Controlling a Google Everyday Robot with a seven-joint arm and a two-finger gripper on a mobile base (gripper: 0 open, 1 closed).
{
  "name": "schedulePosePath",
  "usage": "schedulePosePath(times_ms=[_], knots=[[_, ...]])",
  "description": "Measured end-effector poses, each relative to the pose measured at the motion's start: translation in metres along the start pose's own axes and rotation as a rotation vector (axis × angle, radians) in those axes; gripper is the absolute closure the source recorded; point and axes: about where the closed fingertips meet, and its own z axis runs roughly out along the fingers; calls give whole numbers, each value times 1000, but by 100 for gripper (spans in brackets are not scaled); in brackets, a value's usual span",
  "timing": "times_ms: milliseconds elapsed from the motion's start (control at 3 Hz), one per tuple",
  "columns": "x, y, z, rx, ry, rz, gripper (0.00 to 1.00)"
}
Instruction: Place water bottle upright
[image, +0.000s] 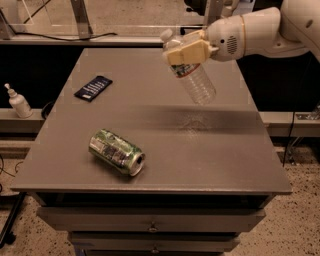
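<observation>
Camera view: the gripper (182, 52), at upper centre, is clamped around the cap end of the water bottle (201, 86). The bottle is held above the table (225, 160), tilted, with its cap toward the upper left. A green can (116, 152) lies on its side at lower left.

— From where does the one camera look?
— From high on the near side of the table (165, 145), facing down and toward its far edge. The drawer fronts (150, 220) show below the near edge.
— How near is it?
— Near enough that the tabletop fills most of the view.
— And the arm?
— It enters from the right. The gripper (182, 52) hangs over the far right part, clasped round the water bottle (200, 85).
</observation>
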Motion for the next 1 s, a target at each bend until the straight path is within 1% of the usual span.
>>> schedulePosePath(times_ms=[333,667,1000], knots=[[-5,9,-20,-8,-149,35,100],[3,18,-43,-5,-276,83,100],[1,20,-46,-5,-282,84,100]])
